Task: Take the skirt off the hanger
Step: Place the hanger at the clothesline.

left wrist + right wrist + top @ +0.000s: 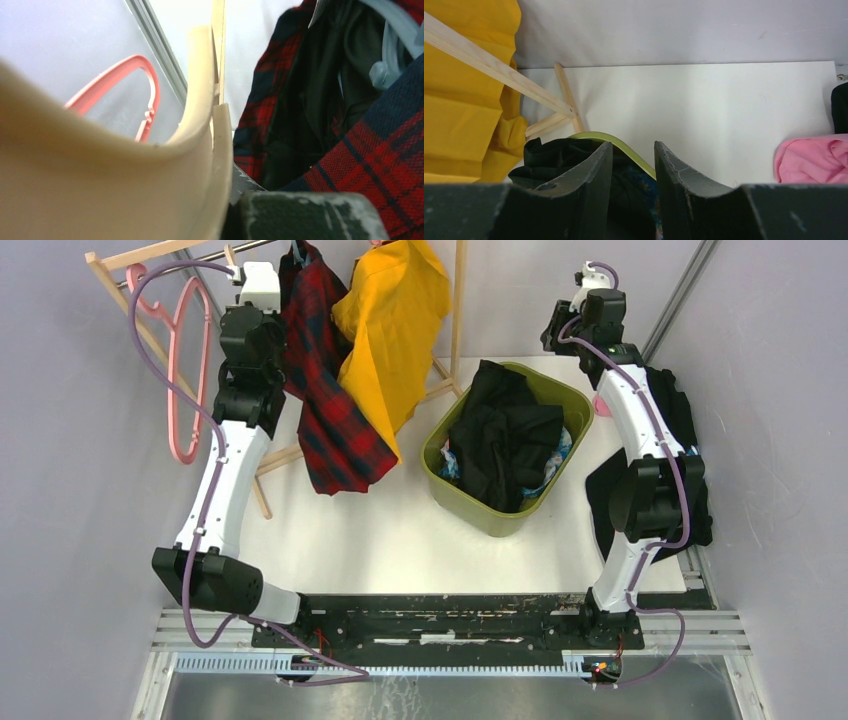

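The red plaid skirt (330, 410) hangs from a hanger (297, 254) on the wooden rack (130, 258) at the back left. In the left wrist view the skirt (380, 155) fills the right side, with a pale grey hanger clip (387, 55) above it. My left gripper (258, 282) is up at the rack rod just left of the skirt's top. Its dark fingers (235, 200) are closed on a cream hanger. My right gripper (556, 336) hovers open and empty over the far rim of the green basket (480, 510), and its fingertips (633, 150) stand apart.
A yellow garment (390, 320) hangs right of the skirt. An empty pink hanger (185, 370) hangs at the rack's left end. The basket holds black clothes (505, 435). A pink cloth (811, 160) and a black garment (675, 410) lie at the table's right edge.
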`<state>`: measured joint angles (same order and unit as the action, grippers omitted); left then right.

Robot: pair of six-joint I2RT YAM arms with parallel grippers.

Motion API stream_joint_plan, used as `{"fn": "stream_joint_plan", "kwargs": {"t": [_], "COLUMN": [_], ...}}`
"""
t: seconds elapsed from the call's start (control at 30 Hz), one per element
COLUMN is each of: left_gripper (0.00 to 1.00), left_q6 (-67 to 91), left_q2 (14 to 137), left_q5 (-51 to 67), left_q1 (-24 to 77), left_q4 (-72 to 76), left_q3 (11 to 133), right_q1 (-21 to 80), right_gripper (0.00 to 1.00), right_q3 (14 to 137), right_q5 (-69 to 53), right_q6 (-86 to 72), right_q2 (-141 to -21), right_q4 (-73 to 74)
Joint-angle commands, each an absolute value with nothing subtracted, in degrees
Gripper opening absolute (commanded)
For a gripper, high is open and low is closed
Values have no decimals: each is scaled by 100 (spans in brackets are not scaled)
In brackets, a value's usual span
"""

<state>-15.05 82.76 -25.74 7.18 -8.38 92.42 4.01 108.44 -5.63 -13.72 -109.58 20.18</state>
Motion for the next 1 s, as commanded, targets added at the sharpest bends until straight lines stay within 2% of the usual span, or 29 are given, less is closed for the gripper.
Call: {"fn": "stream_joint_plan", "kwargs": {"t": [0.0, 0.57, 0.97], "left_gripper": [3, 3, 3], "left_q6": [-2025, -1465, -1113], "left_q2": [7965, 8560, 8596], "left_q5": [-2746, -2344, -2121], "left_q1": [673, -199, -408], "left_q4": [39, 528, 598], "left_q3": [9262, 9284, 8860], "right_q1": [438, 439, 436], "right_gripper": [42, 41, 40], "right_q3": [11072, 10909, 10815], "right_q5": [-665, -573, -572], "right_q6": [-1430, -1356, -1350], "right_q2": [-10869, -10528, -10437], "right_q4": [1748, 1828, 1821]}}
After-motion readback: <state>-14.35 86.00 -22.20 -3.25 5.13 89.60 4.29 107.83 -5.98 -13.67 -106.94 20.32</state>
